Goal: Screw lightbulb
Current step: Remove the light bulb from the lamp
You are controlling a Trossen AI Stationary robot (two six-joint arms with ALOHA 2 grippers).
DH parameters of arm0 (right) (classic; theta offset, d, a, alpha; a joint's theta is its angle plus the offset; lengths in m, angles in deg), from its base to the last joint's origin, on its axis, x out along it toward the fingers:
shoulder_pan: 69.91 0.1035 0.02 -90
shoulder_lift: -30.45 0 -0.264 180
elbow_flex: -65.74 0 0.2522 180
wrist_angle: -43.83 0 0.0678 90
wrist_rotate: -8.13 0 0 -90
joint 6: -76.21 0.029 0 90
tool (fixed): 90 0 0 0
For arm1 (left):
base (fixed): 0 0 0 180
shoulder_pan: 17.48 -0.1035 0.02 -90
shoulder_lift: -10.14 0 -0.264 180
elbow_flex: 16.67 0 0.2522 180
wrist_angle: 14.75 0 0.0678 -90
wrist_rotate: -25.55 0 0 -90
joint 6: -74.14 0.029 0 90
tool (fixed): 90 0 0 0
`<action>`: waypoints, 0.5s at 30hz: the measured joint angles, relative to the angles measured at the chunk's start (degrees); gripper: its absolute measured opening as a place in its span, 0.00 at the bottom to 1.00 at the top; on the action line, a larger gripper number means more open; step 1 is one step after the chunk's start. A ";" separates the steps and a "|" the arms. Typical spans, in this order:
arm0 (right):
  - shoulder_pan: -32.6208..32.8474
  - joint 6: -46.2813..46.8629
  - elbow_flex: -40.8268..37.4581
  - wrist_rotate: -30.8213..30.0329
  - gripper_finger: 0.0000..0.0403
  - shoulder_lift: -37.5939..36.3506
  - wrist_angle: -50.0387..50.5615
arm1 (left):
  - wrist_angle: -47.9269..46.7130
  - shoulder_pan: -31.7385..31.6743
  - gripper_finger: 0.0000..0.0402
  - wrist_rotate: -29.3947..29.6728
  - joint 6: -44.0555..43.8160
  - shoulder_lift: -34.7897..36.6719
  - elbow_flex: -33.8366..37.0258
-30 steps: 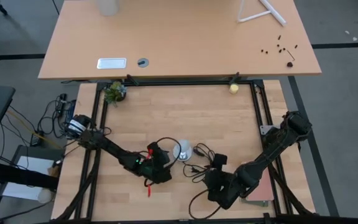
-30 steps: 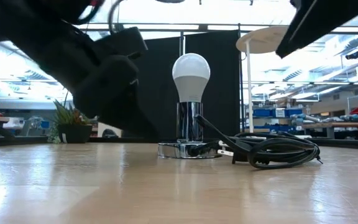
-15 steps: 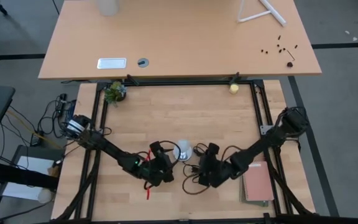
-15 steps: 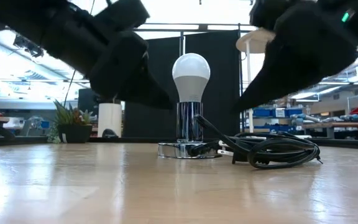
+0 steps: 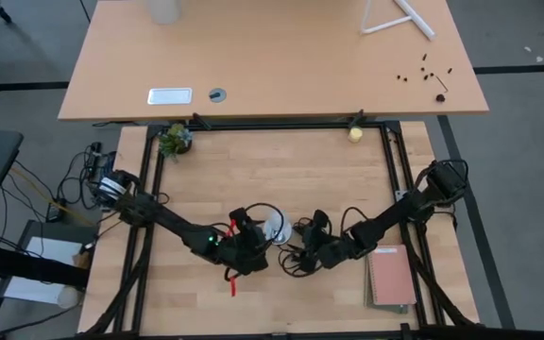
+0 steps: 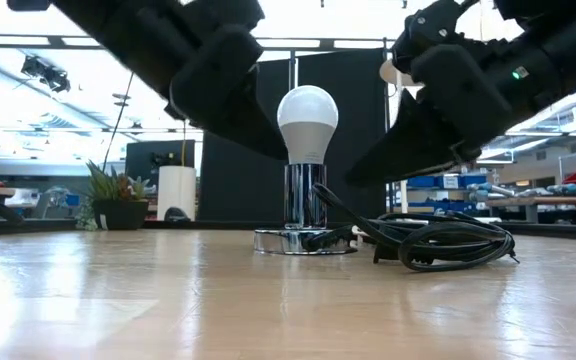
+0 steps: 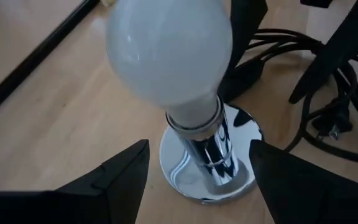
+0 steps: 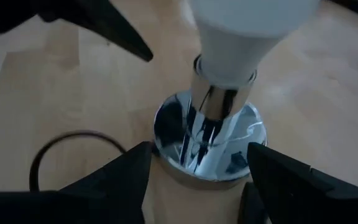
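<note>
From above, we'd steady the chromed round socket base with one arm before twisting; level across the desk, the frosted white lightbulb stands upright in its socket between both arms, touching neither; each wrist view shows spread jaws flanking it, empty.

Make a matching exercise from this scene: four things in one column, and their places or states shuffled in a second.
1. lightbulb
2. black cord
3. left pincer
4. potted plant

A. at the table's far left corner
B. open, either side of the chrome socket
C. upright in the socket
D. coiled on the table beside the socket base

Pairs: 1-C, 2-D, 3-B, 4-A
</note>
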State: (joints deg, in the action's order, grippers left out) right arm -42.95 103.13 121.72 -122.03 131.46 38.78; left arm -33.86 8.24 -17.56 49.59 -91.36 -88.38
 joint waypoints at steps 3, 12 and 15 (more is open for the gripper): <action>0.00 -0.14 -0.11 1.65 0.68 0.02 -0.03 | 5.02 0.04 0.70 0.07 -1.45 0.00 3.64; 0.33 1.68 -0.07 0.51 0.68 0.02 -2.84 | 19.86 -1.69 0.70 -5.08 -2.81 -0.02 11.24; 0.44 5.12 -0.06 -1.85 0.68 0.02 -3.47 | 22.17 -1.75 0.70 -5.57 -2.74 -0.02 12.05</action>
State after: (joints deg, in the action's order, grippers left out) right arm -42.51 108.24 121.65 -123.88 131.48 35.31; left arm -11.69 6.49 -23.13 46.85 -91.38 -76.33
